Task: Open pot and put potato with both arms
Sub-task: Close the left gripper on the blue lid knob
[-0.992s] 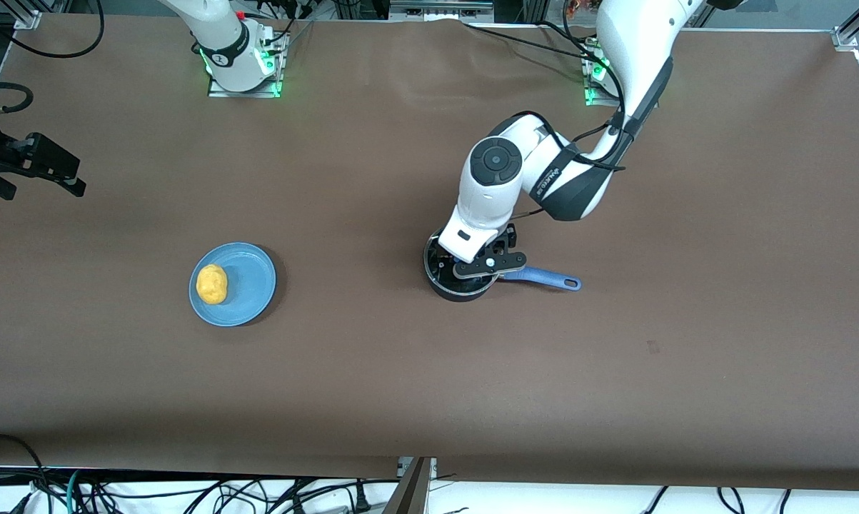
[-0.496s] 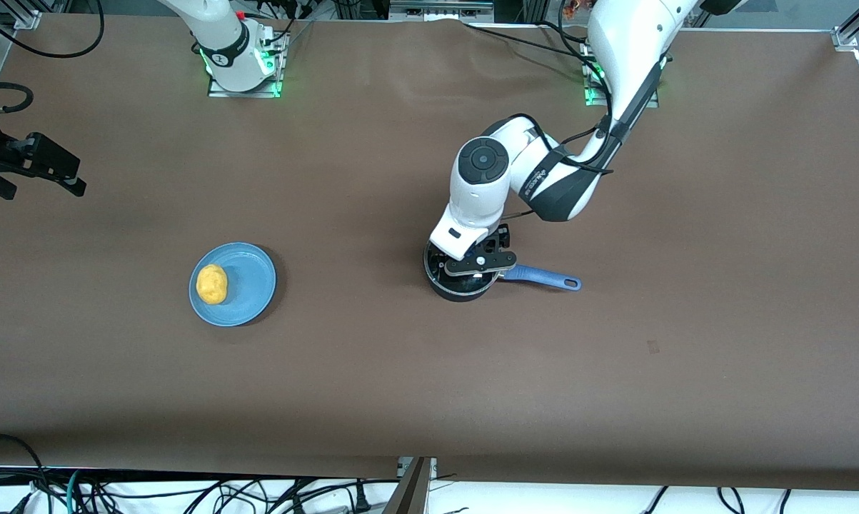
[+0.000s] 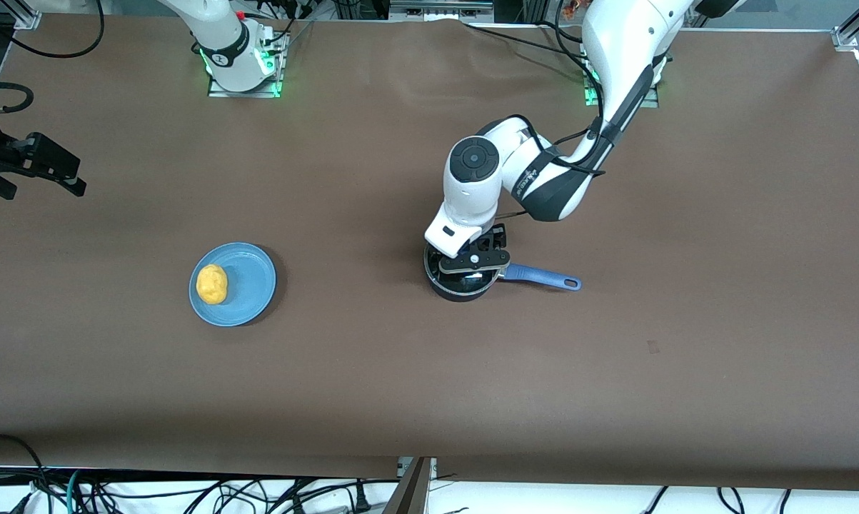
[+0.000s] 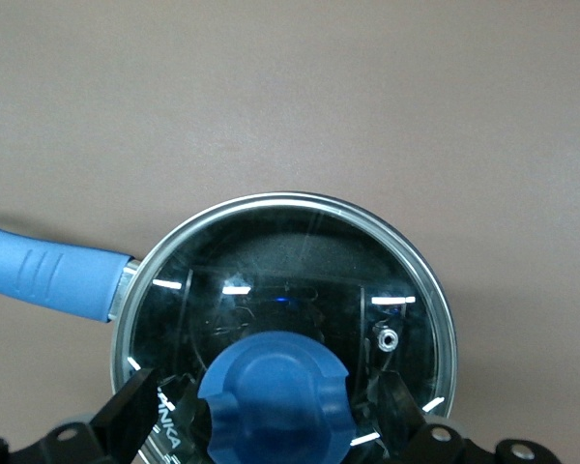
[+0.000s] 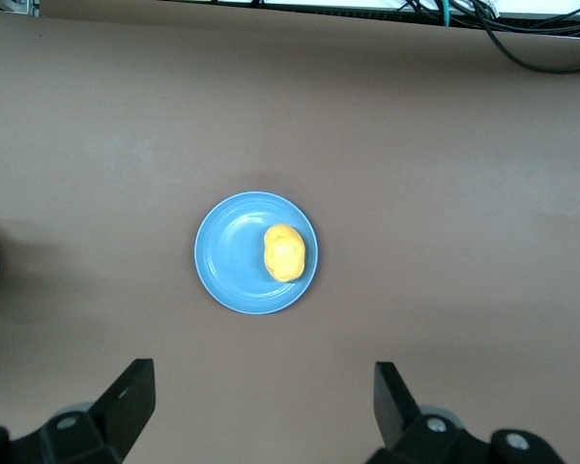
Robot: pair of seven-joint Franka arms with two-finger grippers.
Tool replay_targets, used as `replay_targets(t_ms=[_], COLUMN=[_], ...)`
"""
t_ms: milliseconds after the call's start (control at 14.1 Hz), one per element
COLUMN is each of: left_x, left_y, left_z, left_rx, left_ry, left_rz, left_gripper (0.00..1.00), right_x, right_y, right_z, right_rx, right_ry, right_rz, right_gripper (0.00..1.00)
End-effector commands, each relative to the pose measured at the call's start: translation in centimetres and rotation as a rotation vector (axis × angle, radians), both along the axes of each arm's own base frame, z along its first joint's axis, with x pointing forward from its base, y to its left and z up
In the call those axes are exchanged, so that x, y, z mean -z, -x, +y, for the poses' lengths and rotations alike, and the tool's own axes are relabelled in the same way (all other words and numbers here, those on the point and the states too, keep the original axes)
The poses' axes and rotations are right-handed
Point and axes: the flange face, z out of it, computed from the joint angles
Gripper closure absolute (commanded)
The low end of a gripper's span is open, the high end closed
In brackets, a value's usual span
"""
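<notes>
Spread wide, the left gripper (image 4: 271,411) hangs low over the pot (image 3: 461,275), its two fingers (image 4: 130,416) standing on either side of the blue knob (image 4: 275,396) of the glass lid (image 4: 290,290); whether the pads touch the knob cannot be told. Across the brown table (image 3: 429,371) the largest things are the two white arms: the left arm (image 3: 543,164) reaches down from its green-lit base toward the middle of the table, while the right arm (image 3: 211,28) waits, its gripper (image 5: 261,406) held high over the right arm's end of the table with its fingers also spread apart and nothing between them. The pot sits on the table near the middle, lid on, its long blue handle (image 3: 543,277) pointing toward the left arm's end of the table. Well apart from it, toward the right arm's end, lies a flat light-blue plate (image 3: 250,282). On that plate rests the potato (image 3: 212,283), yellow-orange and lumpy, lying at the plate's edge on the side away from the pot.
</notes>
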Motion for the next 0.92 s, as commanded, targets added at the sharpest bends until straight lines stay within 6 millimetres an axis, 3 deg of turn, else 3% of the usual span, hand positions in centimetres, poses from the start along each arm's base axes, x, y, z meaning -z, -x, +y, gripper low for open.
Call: replay_targets(t_ms=[0, 142, 496, 709, 850], left_x=[0.0, 0.0, 0.1, 0.1, 0.1], left_y=[-0.2, -0.1, -0.1, -0.2, -0.2], left_z=[-0.6, -0.6, -0.6, -0.5, -0.5], left_rx=[0.003, 0.002, 0.002, 0.002, 0.002], left_ry=[-0.008, -0.007, -0.007, -0.007, -0.007], left_rz=[-0.026, -0.025, -0.023, -0.023, -0.023], left_gripper=[0.08, 0.20, 0.23, 0.39, 0.45], right_x=[-0.2, -0.2, -0.1, 0.0, 1.2], right_y=[0.2, 0.2, 0.3, 0.2, -0.4], right_z=[0.1, 0.1, 0.0, 0.1, 0.4], right_rx=[-0.004, -0.002, -0.001, 0.001, 0.001], right_ry=[-0.004, -0.004, -0.003, -0.003, -0.001], right_rz=[0.008, 0.008, 0.014, 0.014, 0.034], right_gripper=[0.00, 0.00, 0.00, 0.00, 0.00])
